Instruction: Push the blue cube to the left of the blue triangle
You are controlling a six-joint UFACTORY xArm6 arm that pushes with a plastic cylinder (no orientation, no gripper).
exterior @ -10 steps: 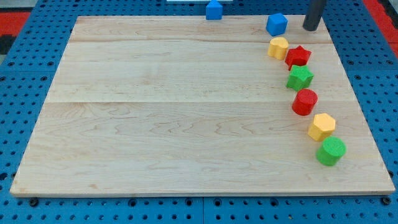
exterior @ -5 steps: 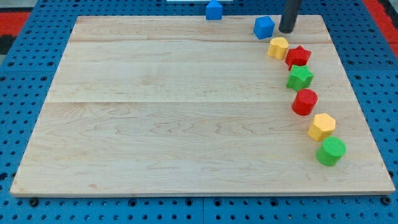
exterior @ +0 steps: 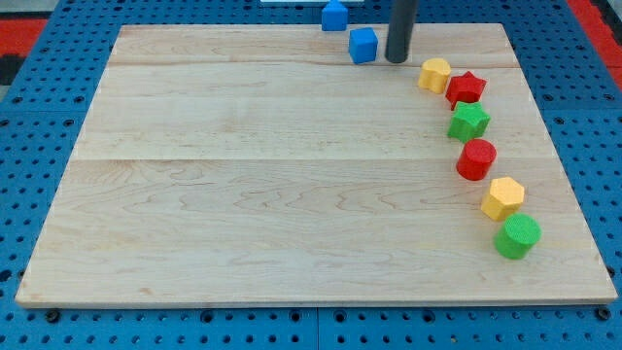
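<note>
The blue cube [exterior: 363, 45] sits near the view's top on the wooden board [exterior: 292, 194]. My tip [exterior: 397, 58] stands right beside the cube's right side, touching or nearly touching it. The blue triangle [exterior: 335, 15] lies at the board's top edge, just up and left of the cube. The cube is to the lower right of the triangle.
A curved row of blocks runs down the view's right: a yellow block [exterior: 435, 74], a red star [exterior: 466, 88], a green star [exterior: 468, 122], a red cylinder [exterior: 476, 159], a yellow hexagon [exterior: 502, 198] and a green cylinder [exterior: 517, 236]. Blue pegboard surrounds the board.
My tip has moved left along the board's top, pushing the blue cube left from above the yellow block to just below right of the blue triangle.
</note>
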